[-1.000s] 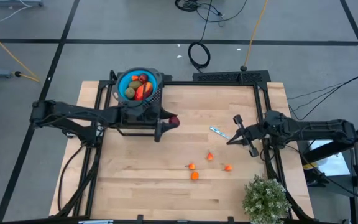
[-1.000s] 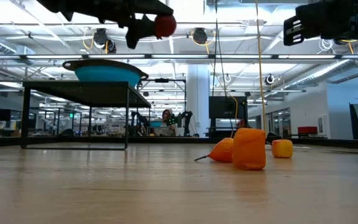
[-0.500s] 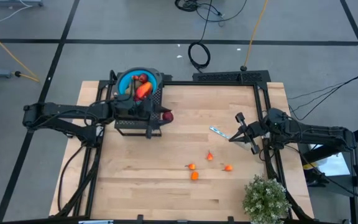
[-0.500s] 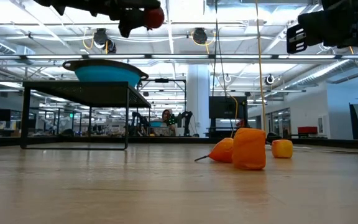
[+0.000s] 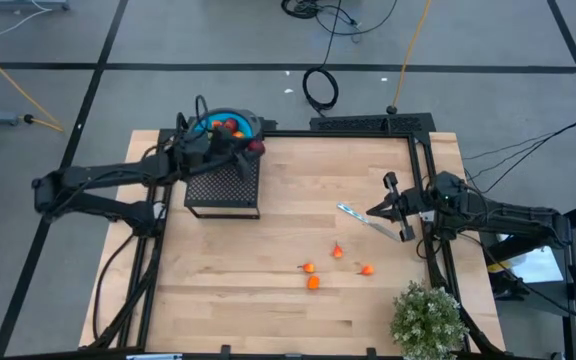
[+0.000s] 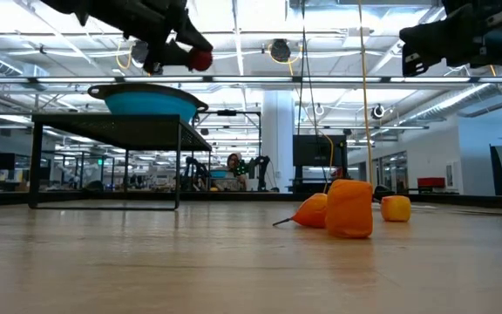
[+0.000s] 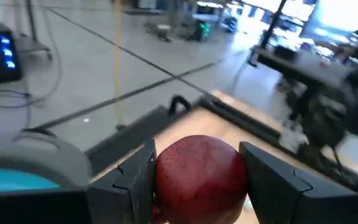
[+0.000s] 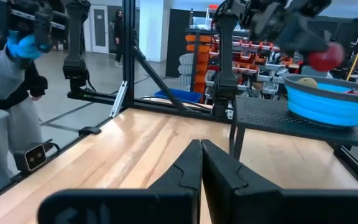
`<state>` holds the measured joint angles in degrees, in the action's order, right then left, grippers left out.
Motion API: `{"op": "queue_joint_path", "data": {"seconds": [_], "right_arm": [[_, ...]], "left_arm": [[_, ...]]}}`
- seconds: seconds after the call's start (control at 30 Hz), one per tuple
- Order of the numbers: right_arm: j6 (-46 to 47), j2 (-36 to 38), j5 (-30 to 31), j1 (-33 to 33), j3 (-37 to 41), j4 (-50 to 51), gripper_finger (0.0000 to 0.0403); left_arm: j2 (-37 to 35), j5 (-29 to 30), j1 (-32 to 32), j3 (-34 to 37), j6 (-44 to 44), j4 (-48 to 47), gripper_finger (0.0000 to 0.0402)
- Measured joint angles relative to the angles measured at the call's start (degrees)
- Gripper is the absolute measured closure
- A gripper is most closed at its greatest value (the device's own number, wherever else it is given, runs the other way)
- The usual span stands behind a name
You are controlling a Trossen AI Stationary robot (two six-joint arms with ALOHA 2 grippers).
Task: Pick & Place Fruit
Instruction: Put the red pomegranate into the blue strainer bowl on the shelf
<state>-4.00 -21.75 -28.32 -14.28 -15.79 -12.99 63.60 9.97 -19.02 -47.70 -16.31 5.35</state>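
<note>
No legible writing; left end effector (image 7: 197, 180) grips dark red fruit (image 7: 201, 177).

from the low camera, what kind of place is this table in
Probably an open robotics lab or workshop: exposed ceiling pipes, more framed workbenches behind, and cables lying on the grey floor.

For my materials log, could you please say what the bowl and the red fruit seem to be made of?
Bowl: likely soft plastic or silicone; matte blue wall, grey rim.
Red fruit, held in the left hand: probably moulded plastic; smooth, dark speckles, dull sheen.
</note>
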Motion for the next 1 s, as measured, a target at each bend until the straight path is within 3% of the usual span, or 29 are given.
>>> {"op": "queue_joint_path", "data": {"seconds": [0.2, 0.47, 0.7, 1.0], "right_arm": [[-0.1, 0.0, -0.2, 0.0, 0.0, 0.0, 0.0403], [-0.1, -0.1, -0.2, 0.0, 0.0, 1.2, 0.0403], [-0.1, -0.1, -0.2, 0.0, 0.0, 1.3, 0.0403], [-0.1, -0.1, -0.3, 0.0, 0.0, 1.3, 0.0403]], "left_arm": [[0.0, 2.4, -3.9, -5.5, -1.9, -12.5, 0.0199], [-0.1, 11.3, -5.8, -11.3, -2.2, -29.5, 0.0199], [0.0, 11.7, -8.6, -11.5, -4.7, -37.2, 0.0199], [0.2, 11.5, -10.3, -11.5, -5.1, -38.8, 0.0199]]}}
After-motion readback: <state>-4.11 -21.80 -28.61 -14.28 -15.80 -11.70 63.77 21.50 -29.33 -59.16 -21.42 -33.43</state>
